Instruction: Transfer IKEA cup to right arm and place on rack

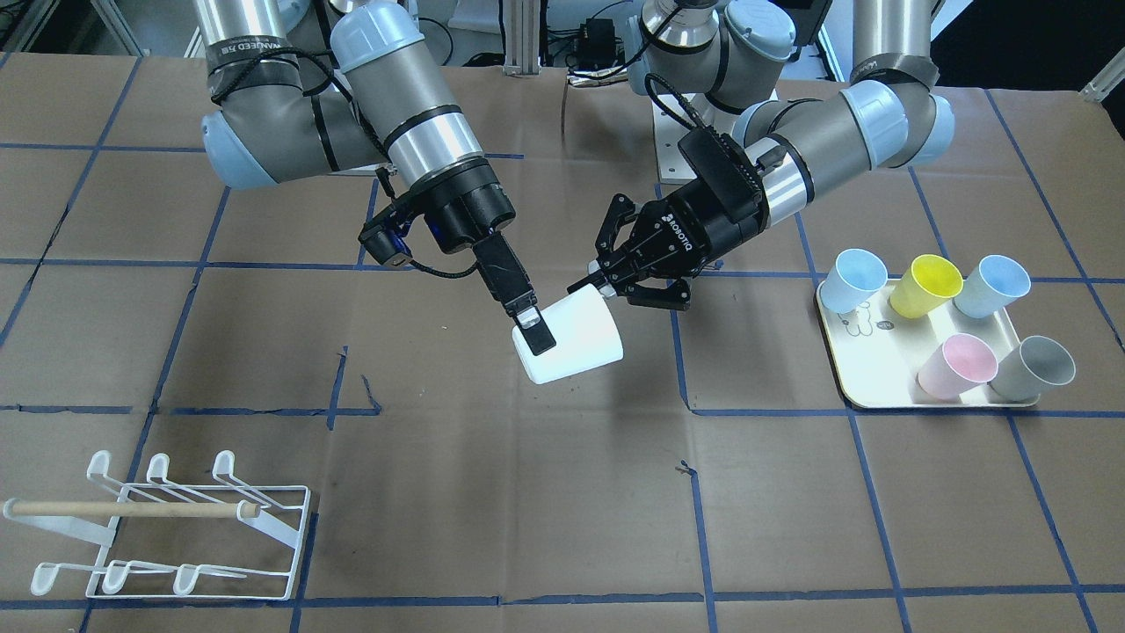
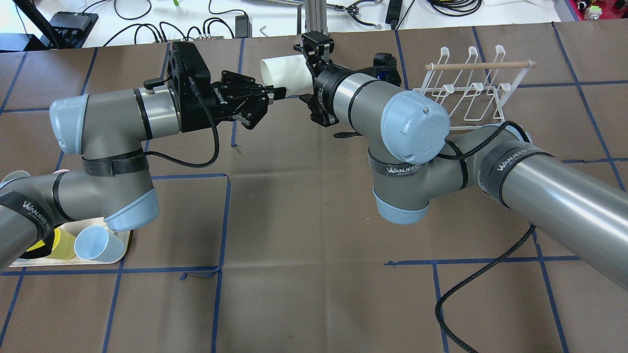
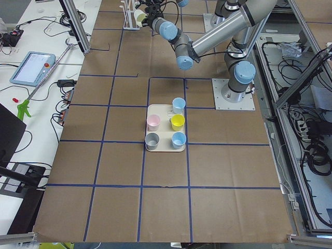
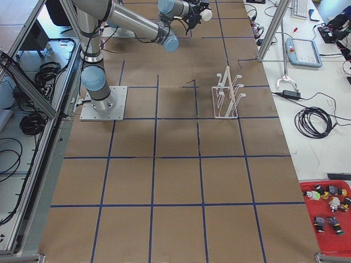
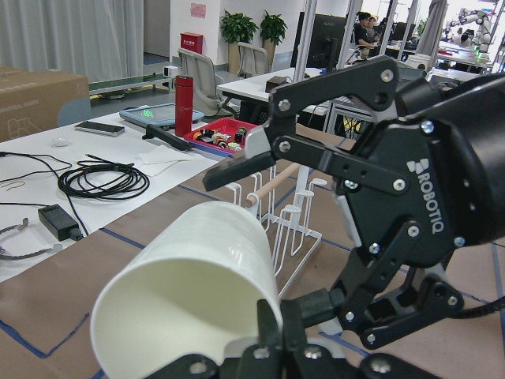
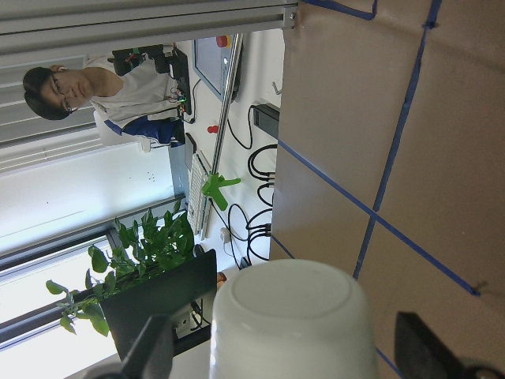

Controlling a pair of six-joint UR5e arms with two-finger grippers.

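A white cup [image 1: 576, 338] hangs on its side above the table's middle, between the two arms. My left gripper [image 1: 591, 283] is shut on its rim, and in the left wrist view the cup's open mouth [image 5: 189, 292] faces the camera. My right gripper [image 1: 540, 338] is open and straddles the base end. In the right wrist view the cup's base [image 6: 292, 316] sits between both fingers, with a small gap on each side. The white wire rack [image 1: 176, 519] with its wooden rod stands empty on the right arm's side of the table.
A cream tray [image 1: 879, 387] on the left arm's side holds several cups: pale blue [image 1: 857, 280], yellow [image 1: 925, 283], blue [image 1: 991, 286], pink [image 1: 956, 365] and grey [image 1: 1033, 367]. Brown paper with blue tape lines covers the table. A person [image 6: 118, 95] sits beyond the table.
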